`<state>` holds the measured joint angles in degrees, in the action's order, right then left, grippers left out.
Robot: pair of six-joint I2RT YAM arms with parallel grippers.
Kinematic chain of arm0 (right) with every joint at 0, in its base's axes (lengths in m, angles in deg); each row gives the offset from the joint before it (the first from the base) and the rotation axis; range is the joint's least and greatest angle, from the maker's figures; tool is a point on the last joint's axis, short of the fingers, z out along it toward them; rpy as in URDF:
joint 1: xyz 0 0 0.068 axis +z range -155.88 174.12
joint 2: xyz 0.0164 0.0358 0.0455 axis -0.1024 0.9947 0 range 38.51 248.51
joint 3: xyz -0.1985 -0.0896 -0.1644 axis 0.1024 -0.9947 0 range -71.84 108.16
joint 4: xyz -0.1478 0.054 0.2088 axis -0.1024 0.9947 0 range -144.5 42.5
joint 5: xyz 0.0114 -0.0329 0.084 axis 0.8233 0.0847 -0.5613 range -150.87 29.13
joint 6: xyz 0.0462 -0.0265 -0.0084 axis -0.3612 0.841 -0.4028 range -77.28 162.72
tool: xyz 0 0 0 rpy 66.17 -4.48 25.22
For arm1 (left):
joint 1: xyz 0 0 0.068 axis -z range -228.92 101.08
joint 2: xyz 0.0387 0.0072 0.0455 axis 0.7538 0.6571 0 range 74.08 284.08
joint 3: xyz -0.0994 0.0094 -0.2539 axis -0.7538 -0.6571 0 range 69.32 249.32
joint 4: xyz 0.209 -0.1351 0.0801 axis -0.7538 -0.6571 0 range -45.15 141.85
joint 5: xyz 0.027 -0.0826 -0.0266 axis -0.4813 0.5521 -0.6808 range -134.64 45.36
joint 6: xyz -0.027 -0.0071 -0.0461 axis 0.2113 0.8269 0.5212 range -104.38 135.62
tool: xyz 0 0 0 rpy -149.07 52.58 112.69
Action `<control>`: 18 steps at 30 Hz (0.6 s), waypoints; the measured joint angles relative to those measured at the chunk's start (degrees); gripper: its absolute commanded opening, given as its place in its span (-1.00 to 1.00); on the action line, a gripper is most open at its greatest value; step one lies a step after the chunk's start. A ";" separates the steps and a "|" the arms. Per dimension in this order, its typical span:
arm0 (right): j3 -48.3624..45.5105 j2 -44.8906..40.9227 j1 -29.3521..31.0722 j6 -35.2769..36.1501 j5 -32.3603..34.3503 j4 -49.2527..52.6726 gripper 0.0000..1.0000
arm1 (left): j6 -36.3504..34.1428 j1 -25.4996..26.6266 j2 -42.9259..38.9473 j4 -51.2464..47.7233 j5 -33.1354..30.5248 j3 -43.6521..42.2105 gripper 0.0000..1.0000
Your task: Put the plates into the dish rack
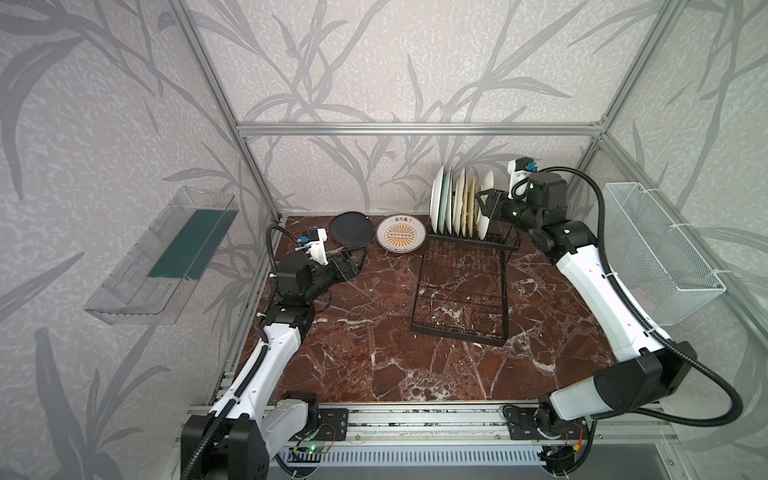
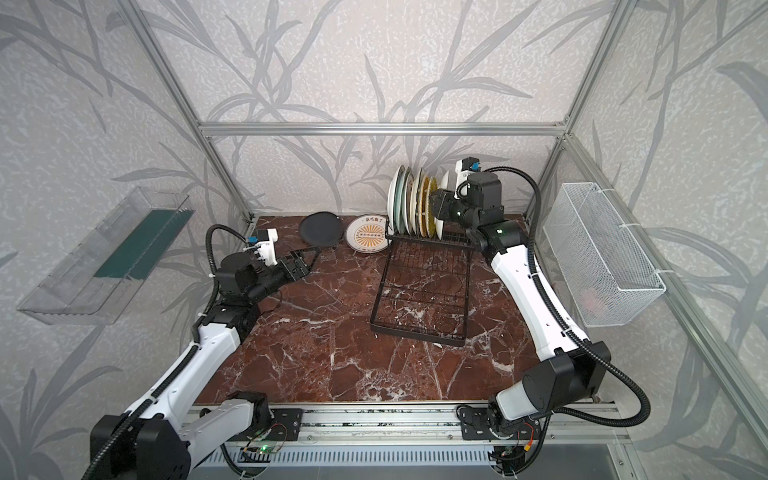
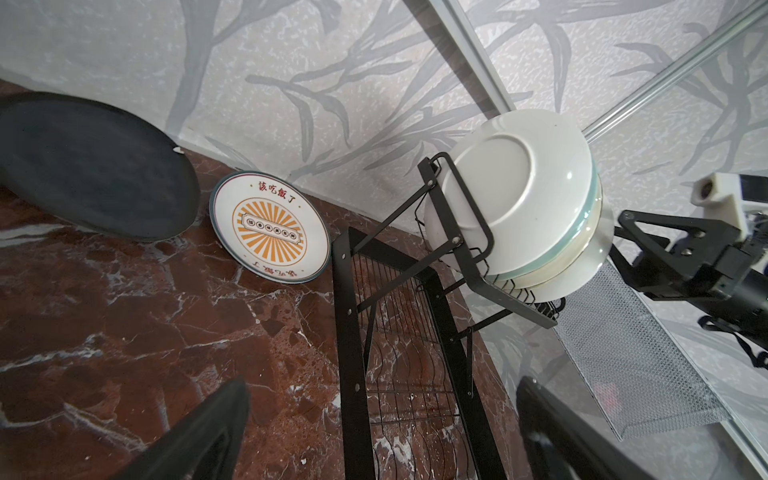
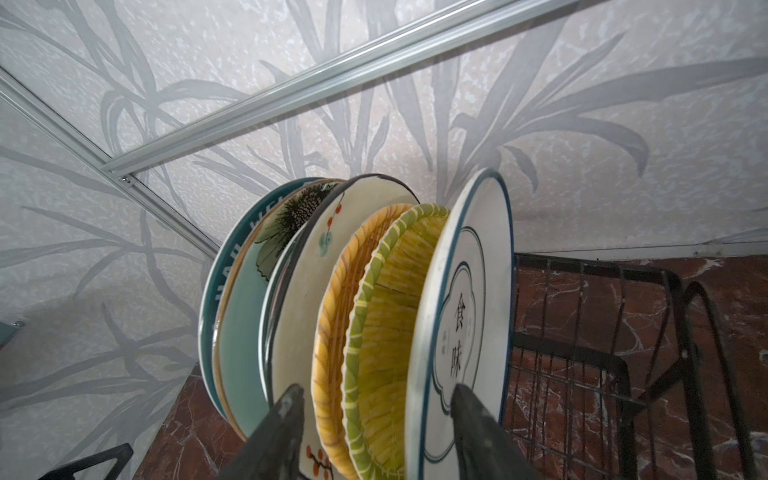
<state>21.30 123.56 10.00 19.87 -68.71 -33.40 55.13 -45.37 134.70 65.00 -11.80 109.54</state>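
Seemingly done slotting, the right gripper is hovering, jaws parted around racked plates; ahead of the left gripper, jaws wide, the sunburst plate is awaiting a rim pinch.

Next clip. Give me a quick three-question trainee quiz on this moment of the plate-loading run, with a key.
1. Count: how many plates lie flat on the table, outside the dish rack?
2. Multiple choice: the right gripper is A) shut on one plate, B) open, right by the plates standing in the rack, C) above the white mesh basket.
3. True or false: the left gripper is open and empty.
Key: 1) two, the matte black plate and the orange-sunburst plate; 2) B; 3) true.
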 measured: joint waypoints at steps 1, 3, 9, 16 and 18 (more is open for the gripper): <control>0.00 -0.68 -0.02 0.02 -0.15 0.04 0.35 | 0.61 -0.02 0.39 -0.33 -0.68 0.00 0.98; -0.44 -2.54 -0.04 0.00 -0.35 -0.24 0.44 | 2.32 -0.02 1.49 -0.85 -2.23 0.00 0.98; -7.67 -12.48 -0.04 -0.68 -1.92 -2.75 0.69 | 7.30 -0.28 11.61 -6.32 -7.69 6.01 0.87; -22.12 -22.29 0.59 -3.13 -3.23 -6.78 0.83 | 14.82 -1.62 27.56 -8.07 -11.78 14.47 0.45; -25.33 -24.04 1.40 -3.50 -3.21 -6.95 0.85 | 16.28 -2.25 33.20 -8.15 -12.24 17.75 0.36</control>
<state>-4.03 99.52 11.40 16.37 -71.92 -40.35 71.41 -47.62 167.90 56.85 -24.04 127.29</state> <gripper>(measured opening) 0.920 0.713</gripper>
